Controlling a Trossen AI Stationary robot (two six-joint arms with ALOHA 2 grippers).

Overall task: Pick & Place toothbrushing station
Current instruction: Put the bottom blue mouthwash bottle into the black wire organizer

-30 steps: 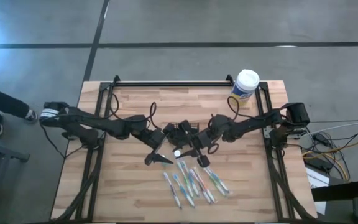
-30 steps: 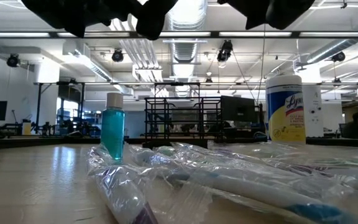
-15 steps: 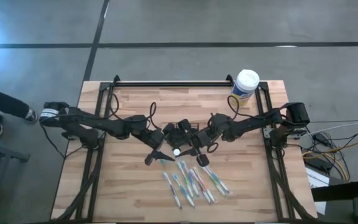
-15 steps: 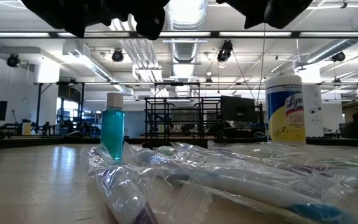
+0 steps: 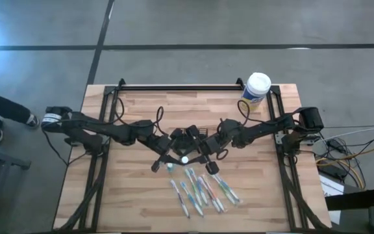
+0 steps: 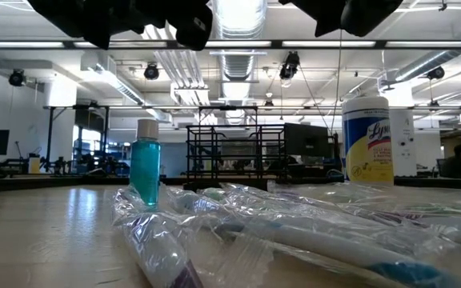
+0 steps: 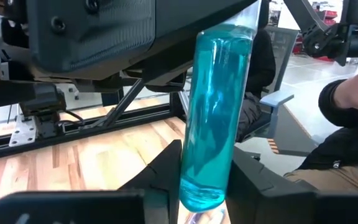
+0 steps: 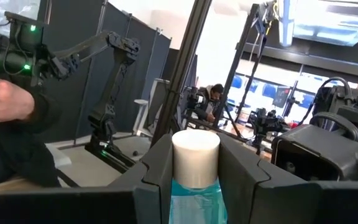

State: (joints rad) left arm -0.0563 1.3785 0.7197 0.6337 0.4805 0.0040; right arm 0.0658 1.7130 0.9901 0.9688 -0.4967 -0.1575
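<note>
The toothbrushing station (image 5: 190,135) sits mid-table, just behind the blue bottle (image 5: 184,158) that both grippers pinch: the right gripper (image 8: 194,168) at its white cap, the left gripper (image 7: 207,180) around its body. This looks like a handover between arms; next, one claw should let go so the bottle can travel to the station.

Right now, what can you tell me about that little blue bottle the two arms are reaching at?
The bottle is a slim, clear plastic tube of turquoise liquid with a white cap. It is held in the air above the wooden table near its middle, just behind the bagged toothbrushes. Both grippers are on it: the right gripper straddles the cap, and the left gripper is closing around the body lower down.
</note>
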